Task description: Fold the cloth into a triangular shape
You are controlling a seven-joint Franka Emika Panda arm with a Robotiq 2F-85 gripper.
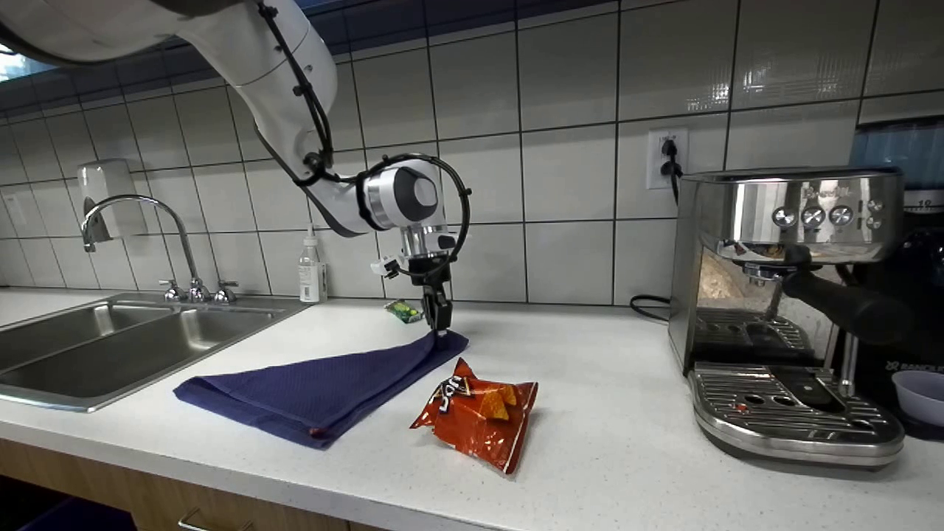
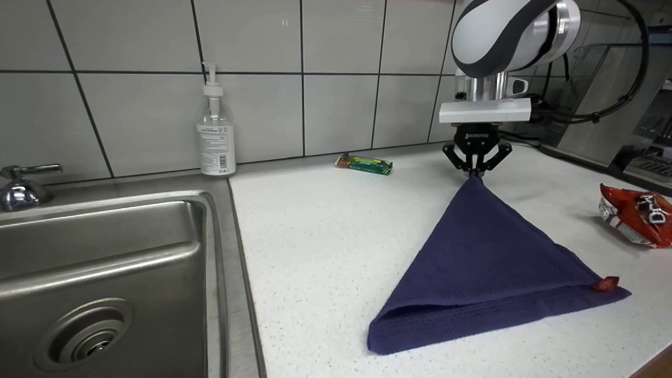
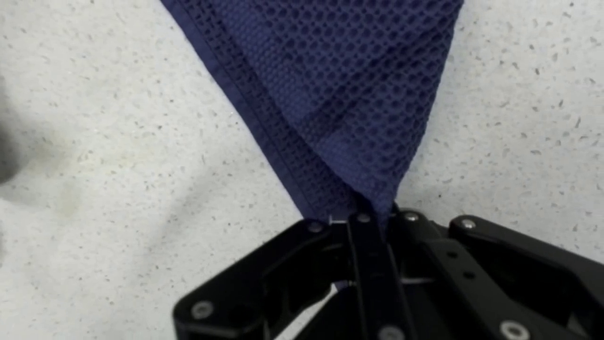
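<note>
The cloth (image 2: 488, 257) lies on the table (image 2: 299, 252), to the right of the sink (image 2: 239, 315), already in 1 rough triangle, and the pincer (image 2: 475, 171) pinches its far corner, so it seems that straightening the uneven near edge and letting go remain.

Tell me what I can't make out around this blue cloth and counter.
How much cloth is pinched: hidden by the gripper, wrist view.
The dark patch at the left edge: cut off, blurred, wrist view.
Fine print on the pump bottle: too small, in an exterior view.
Part of the black appliance: cut off by the right edge, in an exterior view.
</note>
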